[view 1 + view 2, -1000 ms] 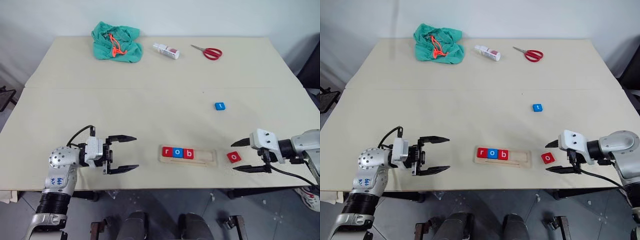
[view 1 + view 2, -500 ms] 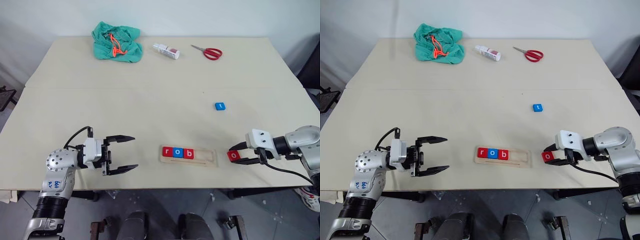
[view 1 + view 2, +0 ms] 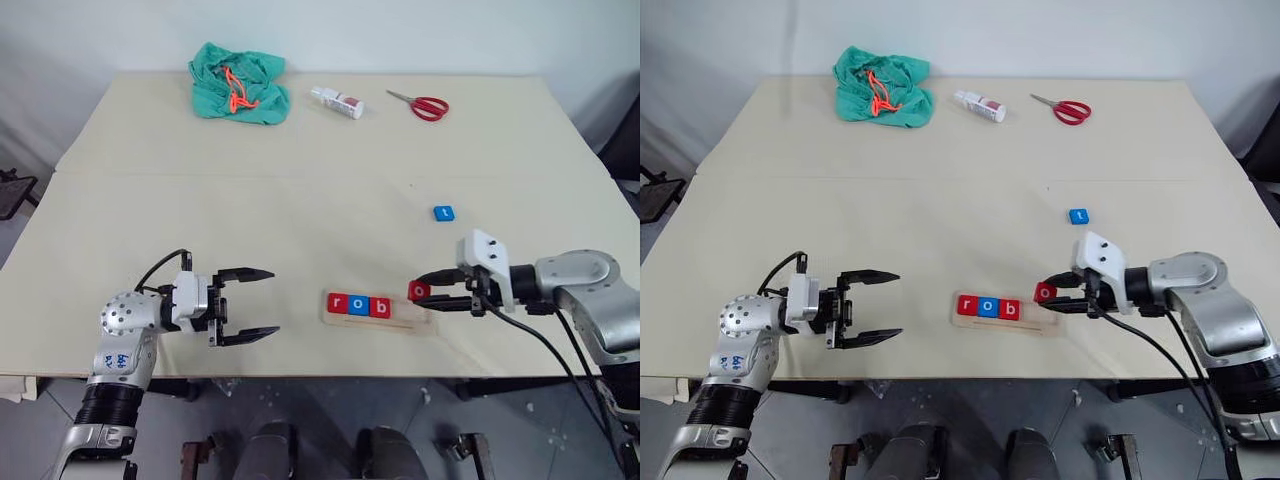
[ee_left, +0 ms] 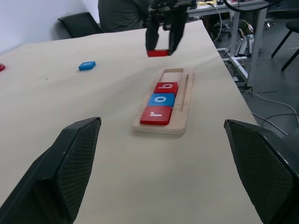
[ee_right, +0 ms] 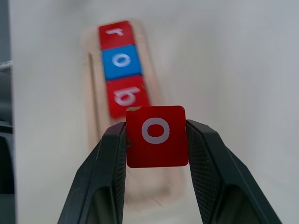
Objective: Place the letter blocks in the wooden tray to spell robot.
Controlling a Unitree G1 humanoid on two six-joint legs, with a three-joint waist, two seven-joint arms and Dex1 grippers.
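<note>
The wooden tray (image 3: 418, 318) lies near the table's front edge with a red r block (image 3: 338, 302), a blue o block (image 3: 358, 304) and a red b block (image 3: 379, 307) filling its left part. My right gripper (image 3: 424, 291) is shut on a red o block (image 5: 156, 136) and holds it just above the tray's bare right end. A blue t block (image 3: 443, 213) lies on the table behind the tray, to the right. My left gripper (image 3: 266, 301) stands open to the left of the tray, holding nothing.
Along the table's far edge lie a crumpled green cloth (image 3: 238, 82) with an orange cord, a small white bottle (image 3: 337, 101) on its side, and red-handled scissors (image 3: 421, 105). A seam (image 3: 300, 177) crosses the tabletop.
My right gripper closed on the red o block where it lay right of the tray, lifted it and carried it left over the tray's right end. The left gripper kept still.
</note>
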